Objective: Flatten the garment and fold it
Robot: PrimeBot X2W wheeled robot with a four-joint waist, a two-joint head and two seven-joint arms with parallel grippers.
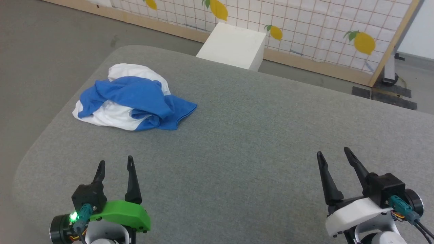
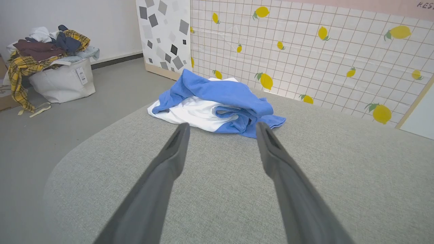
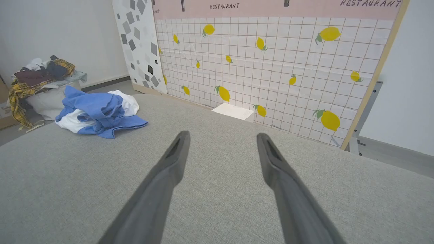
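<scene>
On the grey table, nothing was started yet.
The garment sat crumpled; left gripper and right gripper were both spread wide, empty.

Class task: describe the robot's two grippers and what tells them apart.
The left gripper has two long dark fingers, a bright green cover, a glowing green light and a teal connector. The right gripper has the same fingers and connector, but a white cover.
</scene>
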